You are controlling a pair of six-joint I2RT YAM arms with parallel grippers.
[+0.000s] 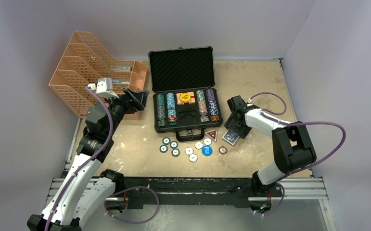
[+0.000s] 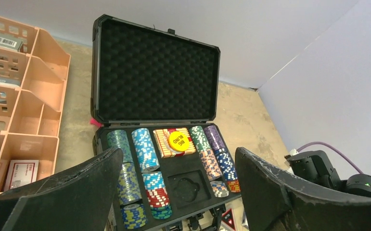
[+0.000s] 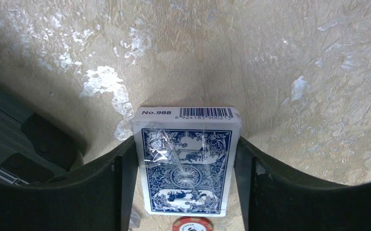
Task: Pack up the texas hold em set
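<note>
The black case stands open mid-table, its foam lid upright. Its tray holds rows of coloured chips and an orange deck under a yellow "BIG BLIND" button. Several loose chips lie on the table in front of it. My right gripper is shut on the blue-white card deck, right of the case, with a finger on each long side; the deck also shows in the top view. My left gripper is open and empty, raised left of the case and facing it.
An orange mesh file organiser stands at the back left, close behind my left gripper. A red triangular marker, a blue disc and a red chip lie near the deck. White walls close in the table.
</note>
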